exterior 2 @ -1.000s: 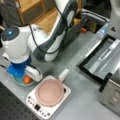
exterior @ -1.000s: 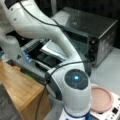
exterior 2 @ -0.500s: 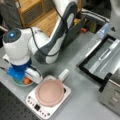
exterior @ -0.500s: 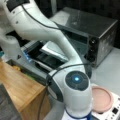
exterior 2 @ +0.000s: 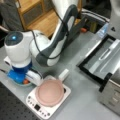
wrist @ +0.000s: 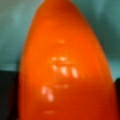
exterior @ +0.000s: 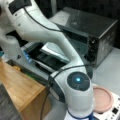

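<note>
Wrist view: carrot (wrist: 66, 67) fills gripper's front.

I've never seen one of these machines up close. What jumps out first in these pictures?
The big white robot arm fills both front views, bending down to a blue dish at a front view's lower left. In the wrist view a glossy orange carrot-like thing fills nearly the whole frame, right under the claw, whose dark fingers show at the lower left and right edges. Beside the dish sits a pink pan on a white cooker, with a steel toaster oven behind.
</note>
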### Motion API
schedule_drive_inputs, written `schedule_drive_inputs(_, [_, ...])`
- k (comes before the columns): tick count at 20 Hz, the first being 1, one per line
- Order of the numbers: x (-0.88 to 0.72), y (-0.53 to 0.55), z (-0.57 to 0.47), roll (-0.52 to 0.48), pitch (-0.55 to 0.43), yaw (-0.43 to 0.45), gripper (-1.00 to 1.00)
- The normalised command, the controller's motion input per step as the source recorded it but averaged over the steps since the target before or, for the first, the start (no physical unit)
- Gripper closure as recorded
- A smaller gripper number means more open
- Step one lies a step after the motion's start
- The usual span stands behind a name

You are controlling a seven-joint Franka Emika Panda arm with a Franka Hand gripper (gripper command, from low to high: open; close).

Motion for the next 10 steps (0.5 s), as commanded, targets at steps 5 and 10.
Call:
schedule_drive_inputs(5, [0.18,-0.08,0.16,-0.002,0.093,0.107,1.0])
schedule_drive_inputs(10, [0.01,-0.1,0.37,0.037,0.173,0.094,1.0])
